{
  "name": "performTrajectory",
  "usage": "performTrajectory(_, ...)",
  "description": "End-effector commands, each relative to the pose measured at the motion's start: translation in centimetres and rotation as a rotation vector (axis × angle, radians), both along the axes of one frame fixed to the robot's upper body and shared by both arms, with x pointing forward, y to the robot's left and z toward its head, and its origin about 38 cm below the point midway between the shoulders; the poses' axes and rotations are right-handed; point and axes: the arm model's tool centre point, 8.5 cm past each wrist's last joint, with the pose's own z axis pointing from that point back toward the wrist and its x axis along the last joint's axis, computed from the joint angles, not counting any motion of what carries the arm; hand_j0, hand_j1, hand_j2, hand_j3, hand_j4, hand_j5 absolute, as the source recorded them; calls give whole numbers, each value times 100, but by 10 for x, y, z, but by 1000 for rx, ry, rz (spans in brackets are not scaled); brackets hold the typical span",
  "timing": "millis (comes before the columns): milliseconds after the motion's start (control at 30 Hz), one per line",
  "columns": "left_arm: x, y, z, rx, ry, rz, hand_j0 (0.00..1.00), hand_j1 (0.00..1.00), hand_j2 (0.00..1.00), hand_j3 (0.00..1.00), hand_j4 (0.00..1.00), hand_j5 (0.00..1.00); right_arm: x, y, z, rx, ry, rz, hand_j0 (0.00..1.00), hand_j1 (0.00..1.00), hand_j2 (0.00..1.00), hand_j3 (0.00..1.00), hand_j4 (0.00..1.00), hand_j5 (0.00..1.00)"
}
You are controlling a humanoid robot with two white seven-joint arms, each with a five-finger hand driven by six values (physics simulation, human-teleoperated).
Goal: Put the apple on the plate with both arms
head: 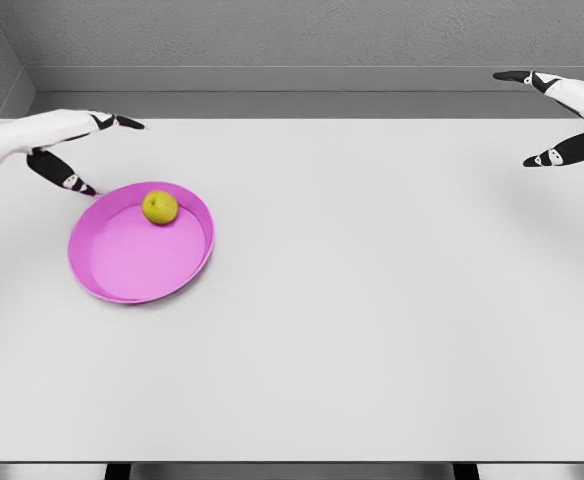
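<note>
Our small yellow-green apple (159,207) already rests inside the round pink plate (122,270), near its twelve-o'clock rim. At ten o'clock our left robot hand (77,150) is spread, holding nothing; at two o'clock our right robot hand (557,115) likewise. We should withdraw both upward, clear of the rim, above the white counter (372,320).

The plate (140,252) lies on the left part of the surface (372,330). The apple (159,207) sits in it near its 12 o'clock rim. The left hand (72,150) hangs at the plate's 11 o'clock, the right hand (562,115) far off at 2 o'clock.
</note>
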Motion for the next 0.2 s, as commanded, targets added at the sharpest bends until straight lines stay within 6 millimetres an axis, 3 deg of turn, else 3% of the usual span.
performTrajectory(0, 2, 19, -2, -34, 10, 69, 100, 100, 100, 100, 100, 100, 0, -1, 1, 8, -1, -2, 100, 100, 100, 100, 100, 100)
performTrajectory(167, 2, 19, -3, -34, 12, 70, 100, 100, 100, 100, 100, 100, 0, -1, 0, 8, 1, -2, 100, 100, 100, 100, 100, 100)
